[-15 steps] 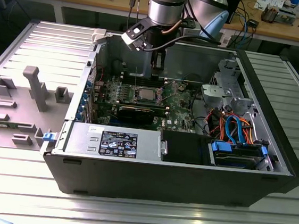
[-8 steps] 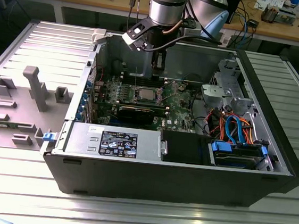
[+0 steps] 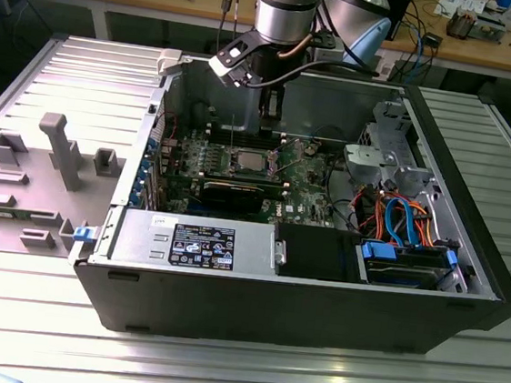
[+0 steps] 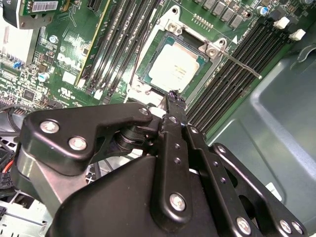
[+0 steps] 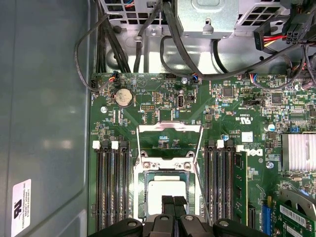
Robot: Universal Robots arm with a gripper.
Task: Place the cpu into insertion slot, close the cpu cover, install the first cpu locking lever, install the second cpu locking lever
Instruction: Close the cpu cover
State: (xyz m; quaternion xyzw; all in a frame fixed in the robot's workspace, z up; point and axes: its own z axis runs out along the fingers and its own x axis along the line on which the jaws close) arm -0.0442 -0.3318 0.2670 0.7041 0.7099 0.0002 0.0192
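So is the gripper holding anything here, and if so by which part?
Nothing is held. The gripper has its fingers together with nothing between them, over the cpu, which lies in the insertion slot with the cpu cover open.

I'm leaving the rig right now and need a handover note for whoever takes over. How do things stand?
Gripper: fingers shut, holding nothing, poised right over the cpu.
The cpu lies in the insertion slot.
The cpu cover stands flipped open, off the chip.
One locking lever juts out free beside the slot.
Done: cpu placed.
Left: closing the cover, both locking levers.
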